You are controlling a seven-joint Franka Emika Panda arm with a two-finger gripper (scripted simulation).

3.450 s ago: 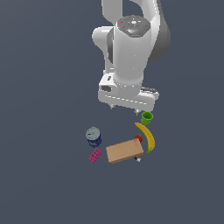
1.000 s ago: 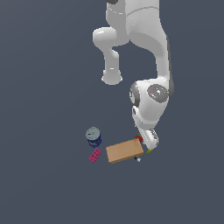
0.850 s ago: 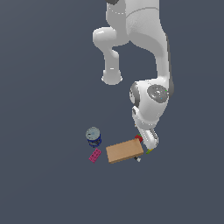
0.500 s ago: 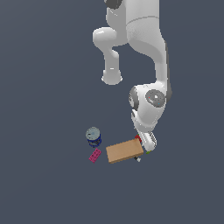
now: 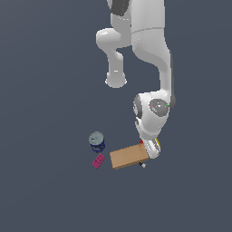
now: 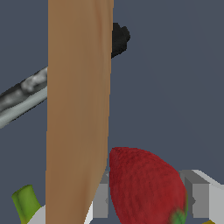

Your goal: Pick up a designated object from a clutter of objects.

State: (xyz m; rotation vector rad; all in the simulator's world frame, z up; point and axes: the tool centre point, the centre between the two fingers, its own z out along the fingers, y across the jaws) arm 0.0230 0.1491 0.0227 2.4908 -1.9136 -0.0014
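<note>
Wrist view: strawberry [image 6: 146,186] sits between the two grey pincer fingers [image 6: 199,199], tight against the tan box [image 6: 78,109] edge; can't tell if the fingers actually clamp it. Exterior view: arm is down at the box's [image 5: 129,156] right end; can [image 5: 96,141] and pink block [image 5: 98,161] lie off to the left.
</note>
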